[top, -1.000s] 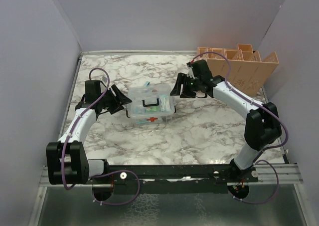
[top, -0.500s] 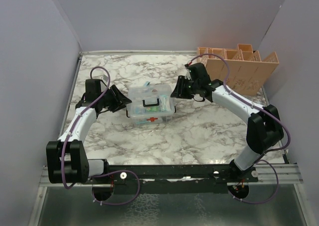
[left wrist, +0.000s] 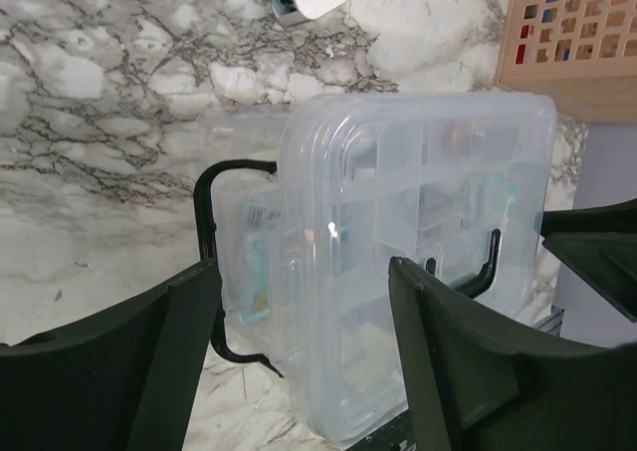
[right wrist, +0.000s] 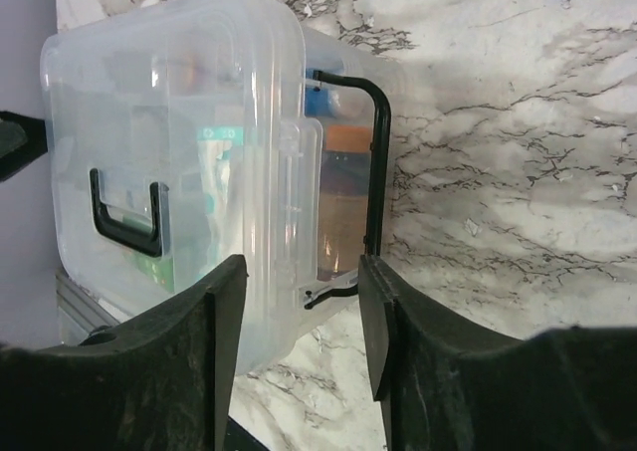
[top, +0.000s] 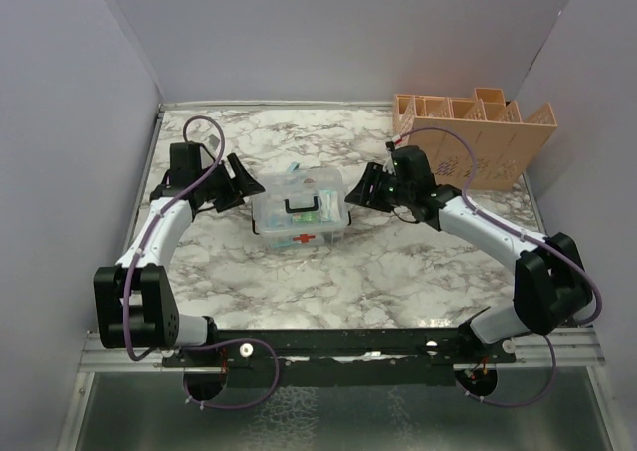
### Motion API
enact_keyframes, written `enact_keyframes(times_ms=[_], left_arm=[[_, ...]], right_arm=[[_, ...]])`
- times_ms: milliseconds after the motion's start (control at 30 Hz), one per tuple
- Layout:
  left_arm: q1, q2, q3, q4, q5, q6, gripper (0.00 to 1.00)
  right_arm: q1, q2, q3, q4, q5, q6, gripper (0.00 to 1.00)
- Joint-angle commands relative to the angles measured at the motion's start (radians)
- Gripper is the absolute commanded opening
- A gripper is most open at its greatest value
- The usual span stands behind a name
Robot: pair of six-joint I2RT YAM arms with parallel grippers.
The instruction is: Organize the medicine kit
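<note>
The medicine kit [top: 320,184], a clear lidded box with a black handle [top: 299,205] and a red cross [top: 307,239], stands mid-table. My left gripper [top: 242,183] is at its left end, open. In the left wrist view the kit [left wrist: 418,232] fills the gap between that gripper's [left wrist: 304,346] fingers, with no clamping visible. My right gripper [top: 358,192] is at the kit's right end, also open. In the right wrist view the kit [right wrist: 169,142] and its black side clip sit just ahead of the right gripper [right wrist: 299,341].
A peach slotted organizer [top: 478,132] stands at the back right, also visible in the left wrist view as the organizer [left wrist: 577,33]. White walls close in the marble table [top: 398,272] on three sides. The arms' mounting rail [top: 338,341] runs along the near edge.
Both grippers have stayed at the kit's ends. The left gripper moved slightly back and up; the right gripper came nearer and lower. The kit has hardly moved.
</note>
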Motion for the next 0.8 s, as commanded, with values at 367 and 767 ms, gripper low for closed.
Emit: enact_keyframes(times_ms=[367,767], left_arm=[[-0.001,0.140,0.108,-0.009,0.016,0.095,0.64],[-0.012,0.177,0.089,-0.002,0.066,0.094,0.50]], right_arm=[[0.006,0.053,-0.032,0.238,-0.049,0.139,0.66],[0.006,0.085,-0.127,0.242,-0.060,0.154,0.44]])
